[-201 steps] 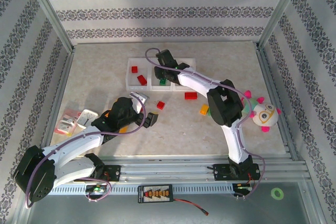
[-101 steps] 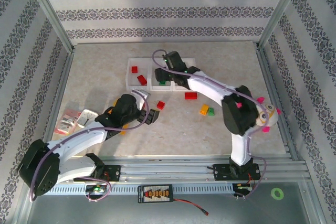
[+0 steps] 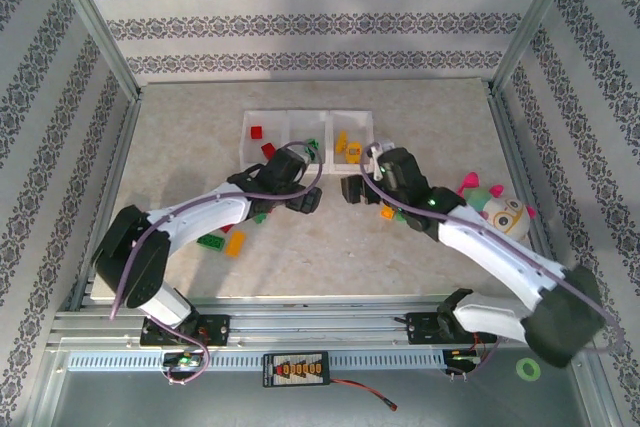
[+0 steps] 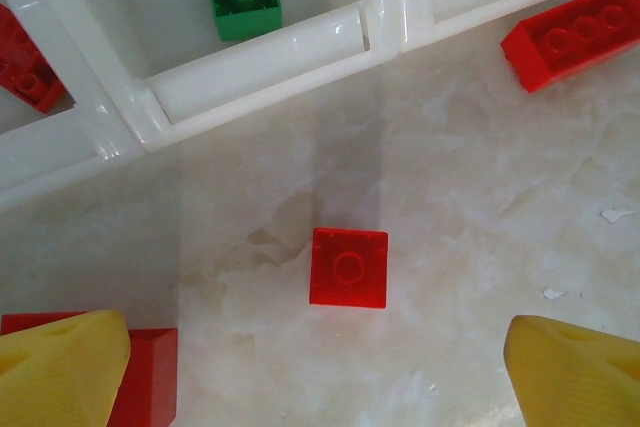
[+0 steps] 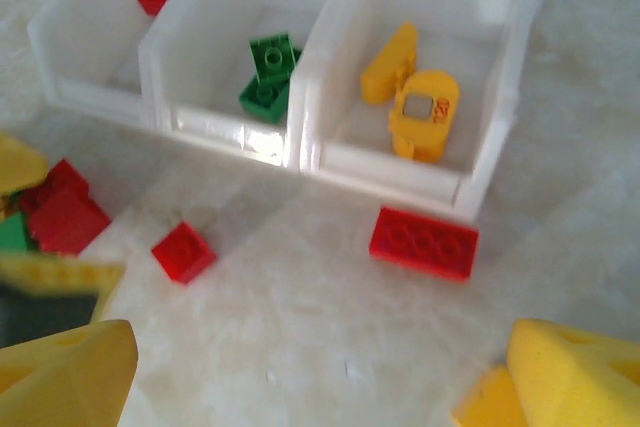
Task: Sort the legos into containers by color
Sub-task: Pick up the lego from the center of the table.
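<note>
Done: containers [image 5: 305, 137] are holding some legos [image 5: 272, 55] by colour
Pending: red brick [image 4: 348, 267] and others are lying outside
Tools: left gripper [image 4: 318, 372], right gripper [image 5: 325, 377] are gaping empty

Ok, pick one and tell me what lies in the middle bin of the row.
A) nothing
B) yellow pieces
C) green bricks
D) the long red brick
C: the right wrist view shows green bricks inside the middle bin; the yellow pieces lie in the end bin beside it, and the long red brick lies outside on the table.

Red, green, yellow legos [image 4: 348, 267]; translucent white containers [image 5: 305, 137]
</note>
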### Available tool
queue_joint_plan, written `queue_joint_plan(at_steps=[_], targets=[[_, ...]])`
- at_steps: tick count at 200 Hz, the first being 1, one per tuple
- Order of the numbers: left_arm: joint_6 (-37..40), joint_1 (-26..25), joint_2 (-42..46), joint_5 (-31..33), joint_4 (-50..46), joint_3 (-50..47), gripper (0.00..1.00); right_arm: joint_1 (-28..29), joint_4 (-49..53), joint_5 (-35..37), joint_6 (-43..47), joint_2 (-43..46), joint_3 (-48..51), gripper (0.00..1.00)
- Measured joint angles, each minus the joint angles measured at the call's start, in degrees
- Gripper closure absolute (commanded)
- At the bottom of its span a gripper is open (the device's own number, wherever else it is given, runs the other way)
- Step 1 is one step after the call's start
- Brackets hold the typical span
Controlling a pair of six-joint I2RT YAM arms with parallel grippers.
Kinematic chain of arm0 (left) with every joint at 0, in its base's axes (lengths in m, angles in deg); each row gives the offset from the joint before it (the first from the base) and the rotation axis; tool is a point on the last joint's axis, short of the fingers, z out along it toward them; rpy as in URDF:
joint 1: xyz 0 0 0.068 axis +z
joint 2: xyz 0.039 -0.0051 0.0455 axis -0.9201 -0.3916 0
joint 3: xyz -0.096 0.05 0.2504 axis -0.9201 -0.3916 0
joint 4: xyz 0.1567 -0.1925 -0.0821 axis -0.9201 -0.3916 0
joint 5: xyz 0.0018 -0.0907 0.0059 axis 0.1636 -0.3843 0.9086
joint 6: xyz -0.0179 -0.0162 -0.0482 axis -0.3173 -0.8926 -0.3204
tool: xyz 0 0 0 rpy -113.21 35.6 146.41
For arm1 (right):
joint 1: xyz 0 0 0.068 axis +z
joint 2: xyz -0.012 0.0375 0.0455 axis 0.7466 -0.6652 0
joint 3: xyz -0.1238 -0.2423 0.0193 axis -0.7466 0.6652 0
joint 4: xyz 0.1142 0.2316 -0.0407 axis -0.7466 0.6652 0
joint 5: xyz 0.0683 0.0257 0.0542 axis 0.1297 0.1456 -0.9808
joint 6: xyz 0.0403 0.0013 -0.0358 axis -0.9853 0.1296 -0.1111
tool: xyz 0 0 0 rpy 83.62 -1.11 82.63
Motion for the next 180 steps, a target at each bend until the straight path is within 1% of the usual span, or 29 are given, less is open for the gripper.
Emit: queue_joint_plan(at_steps=[26, 52, 76, 110, 117, 148, 156, 167, 180], targets=[[-1.2, -0.2, -5.2, 0.2, -4.3, 5.3, 0.16, 0.0, 2.2, -2.8, 0.3, 8.8, 5.1, 0.04], [-2.2, -0.3, -11.0, 0.0, -7.6, 9.8, 0.23, -0.8, 4.0, -5.2, 1.2, 12.3, 7.5, 0.05], [-2.7, -0.3, -15.6, -0.7, -9.3, 12.5, 0.3, -1.2, 4.3, -6.4, 1.4, 13.0, 8.0, 0.05], [-3.7, -0.3, -19.5, -1.1, -10.0, 14.4, 0.42, -1.2, 4.3, -7.4, 1.4, 12.9, 8.0, 0.04], [-4.0, -0.3, -20.0, -1.2, -10.1, 14.7, 0.46, -1.2, 4.3, -7.5, 1.4, 12.9, 8.0, 0.04], [-4.7, -0.3, -21.4, -2.1, -10.7, 16.1, 0.57, -1.2, 4.3, -7.5, 1.4, 12.9, 8.0, 0.04], [-4.9, -0.3, -21.4, -2.2, -10.8, 16.2, 0.61, -1.2, 4.3, -7.5, 1.6, 12.9, 8.0, 0.04], [-5.1, -0.3, -21.4, -2.3, -10.8, 16.2, 0.65, -1.2, 4.4, -7.4, 1.9, 12.9, 8.0, 0.04], [-5.3, -0.3, -21.4, -2.2, -10.8, 16.2, 0.67, -1.2, 5.0, -7.2, 2.7, 12.9, 7.9, 0.04]])
